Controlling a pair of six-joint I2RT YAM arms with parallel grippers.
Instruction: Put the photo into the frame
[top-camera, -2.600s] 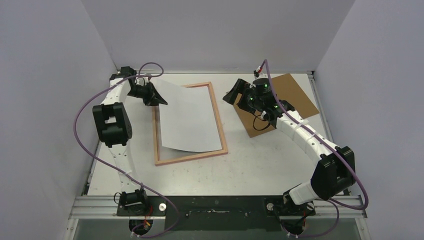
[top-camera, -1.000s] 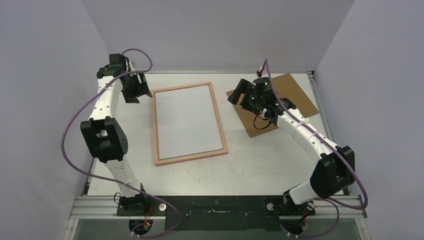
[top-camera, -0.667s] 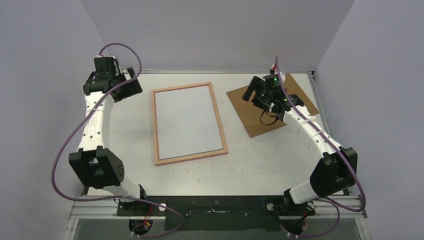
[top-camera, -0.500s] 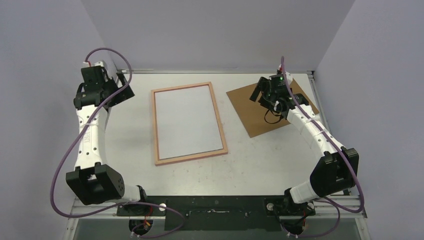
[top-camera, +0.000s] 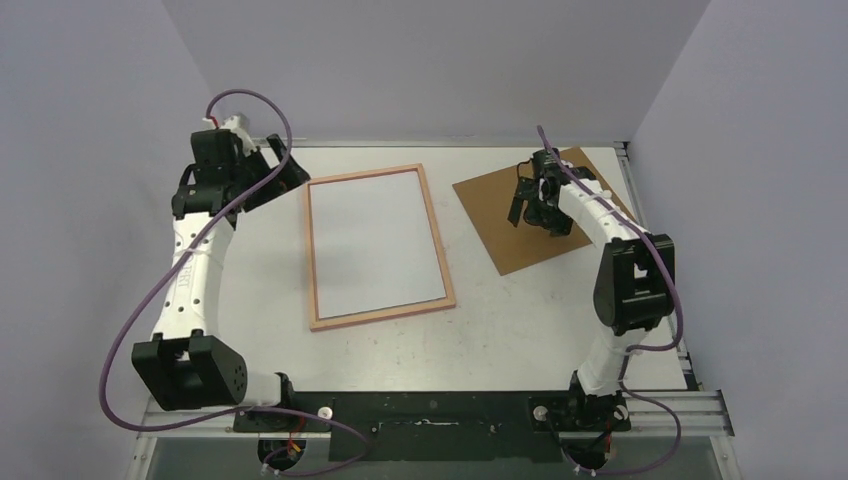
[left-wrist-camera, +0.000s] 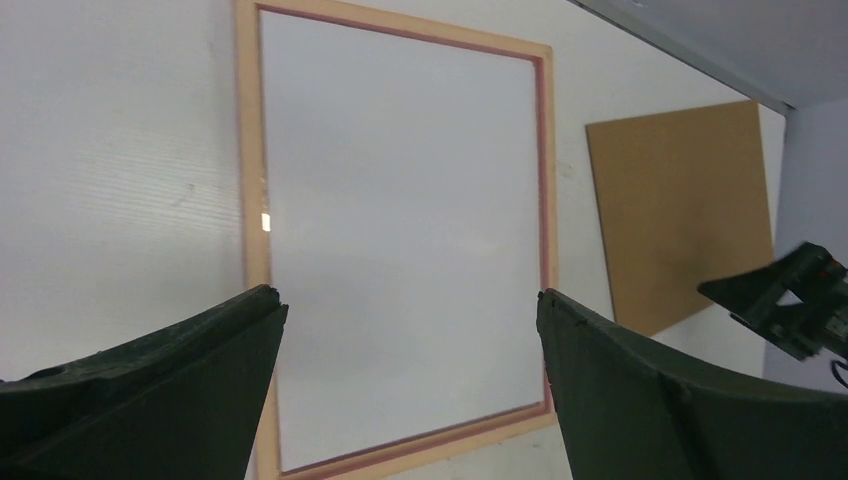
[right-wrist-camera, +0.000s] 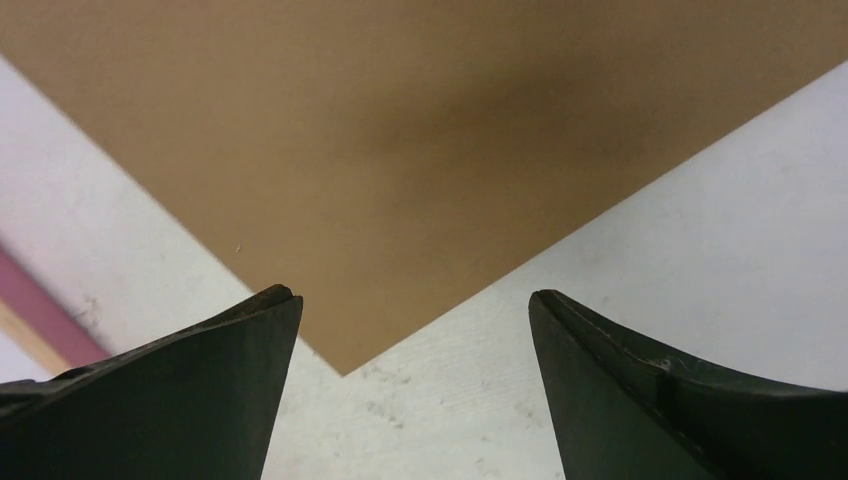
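frame (top-camera: 380, 314) lies flat on the surface (top-camera: 520, 330), pale wood back up. photo (top-camera: 375, 243) is inside the frame, white back up, flat, filling the opening rail to rail; print side hidden. nothing else in the frame.

left gripper (left-wrist-camera: 407, 295): jaws wide apart, nothing between them, hovering off the frame's far-left corner and looking along the frame. right gripper (right-wrist-camera: 415, 295): jaws apart, empty, right of the frame, over the brown backing board (top-camera: 525, 245).

left wrist view shows a pink line on the frame's inner lip, which the top view doesn't resolve, plus the right gripper at its right margin. right wrist view shows one board corner between the fingers and a pink sliver of frame at its left edge.

the board sits right of the frame, apart from it, with a strip of bare surface between. bare surface also runs on the frame's near side and left side.
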